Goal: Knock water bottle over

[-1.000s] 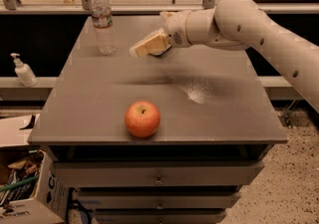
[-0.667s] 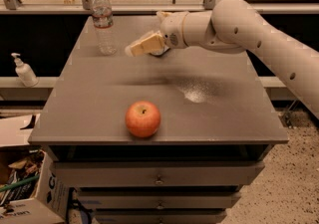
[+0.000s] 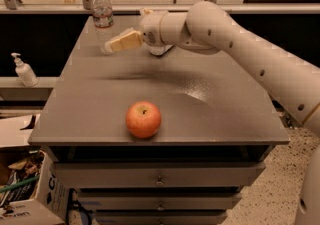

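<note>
Up front, spotted a stack of drawers [image 3: 159, 175] under the grey table [image 3: 225, 119], plus a cardboard box [image 3: 27, 194] down on the floor at the left. Next, on the tabletop, found a red-orange apple [image 3: 143, 119] sitting alone near the front edge, a bit left of centre, well apart from everything else. Off the left side and lower down, noticed a small white pump dispenser [image 3: 23, 71] on a ledge. Further back, saw the big white arm [image 3: 250, 54] reaching in from the right across the rear half of the table, ending in the gripper [image 3: 108, 47] with its tan fingers [image 3: 125, 41] pointing left. Read those as wide open, nothing held. Right at the tip, found the water bottle [image 3: 102, 14] standing upright at the back left corner, white cap on top, label band around the upper part. Couldn't tell whether tip and bottle base actually touched or just overlapped from this angle.
</note>
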### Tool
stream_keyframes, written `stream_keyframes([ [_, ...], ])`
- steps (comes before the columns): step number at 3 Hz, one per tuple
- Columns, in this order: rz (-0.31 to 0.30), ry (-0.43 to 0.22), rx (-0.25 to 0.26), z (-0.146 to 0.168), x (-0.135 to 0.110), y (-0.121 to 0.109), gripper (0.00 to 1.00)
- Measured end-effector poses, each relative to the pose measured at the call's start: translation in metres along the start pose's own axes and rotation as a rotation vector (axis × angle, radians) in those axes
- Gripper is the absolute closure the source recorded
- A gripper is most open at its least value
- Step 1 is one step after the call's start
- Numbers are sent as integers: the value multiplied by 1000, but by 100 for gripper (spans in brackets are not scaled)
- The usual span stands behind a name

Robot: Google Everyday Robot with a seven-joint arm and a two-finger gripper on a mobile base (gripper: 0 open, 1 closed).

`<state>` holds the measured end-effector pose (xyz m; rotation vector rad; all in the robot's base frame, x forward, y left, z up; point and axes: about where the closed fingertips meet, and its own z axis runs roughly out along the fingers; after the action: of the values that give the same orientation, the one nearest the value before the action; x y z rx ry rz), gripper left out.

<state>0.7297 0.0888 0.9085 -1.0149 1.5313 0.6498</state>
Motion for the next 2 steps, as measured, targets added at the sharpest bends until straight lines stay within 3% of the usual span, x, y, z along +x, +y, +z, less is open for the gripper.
stream_keyframes([
  [2, -15, -6, -1, 69, 3, 1, 0],
])
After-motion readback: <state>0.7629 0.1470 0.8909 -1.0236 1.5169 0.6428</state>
